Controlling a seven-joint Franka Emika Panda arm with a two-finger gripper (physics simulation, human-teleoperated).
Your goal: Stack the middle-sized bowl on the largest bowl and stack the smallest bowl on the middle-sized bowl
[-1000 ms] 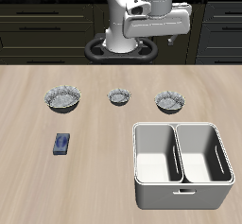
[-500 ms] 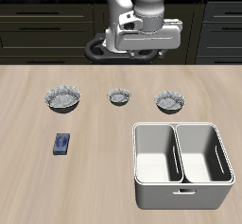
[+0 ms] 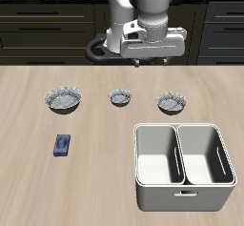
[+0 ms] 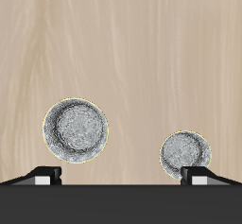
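Along the wooden desk's (image 3: 105, 173) back edge sit the widest grey, yellowish-rimmed bowl (image 3: 62, 99), the tiny grey bowl (image 3: 119, 98), then the mid-width grey bowl (image 3: 172, 101), well apart. My tool (image 3: 149, 56) hangs above them, fingers spread, holding nothing.

A small blue sponge (image 3: 63, 145) was seen lying well apart from a grey two-compartment bin (image 3: 184, 163) on the wooden table (image 3: 95, 187).

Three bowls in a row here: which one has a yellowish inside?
None: the largest bowl, at the end of the row above the small blue object, is grey inside. The smallest bowl in the middle and the middle-sized bowl near the grey bin are grey inside too.
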